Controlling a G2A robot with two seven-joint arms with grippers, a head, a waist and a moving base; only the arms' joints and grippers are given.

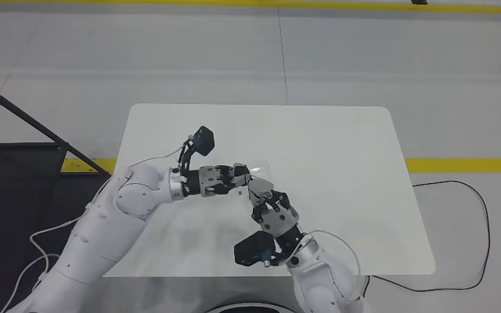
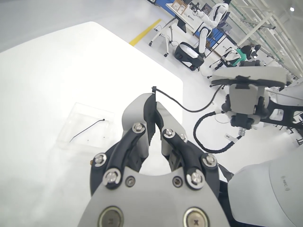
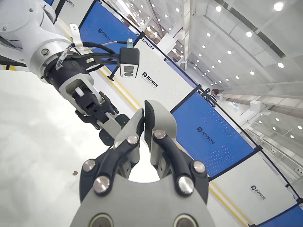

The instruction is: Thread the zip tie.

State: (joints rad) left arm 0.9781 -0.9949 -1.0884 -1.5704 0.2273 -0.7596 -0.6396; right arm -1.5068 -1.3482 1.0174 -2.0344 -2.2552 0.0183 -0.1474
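- Zip tie [image 2: 154, 88]: held above the table [image 2: 59, 72], head sticking out past the tips of the left gripper [image 2: 155, 102], strap bending off to one side.
- Left jaws pinching the zip tie just below its head.
- Right gripper [image 3: 144, 116]: jaws pressed together; cannot tell if anything sits between them.
- Top view: the two grippers are tip to tip over the middle of the table.
- Second zip tie [image 2: 86, 129] lies flat inside a clear tray [image 2: 94, 108] on the table.

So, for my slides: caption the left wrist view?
Left gripper shut on a zip tie; a second tie lies in a clear tray.
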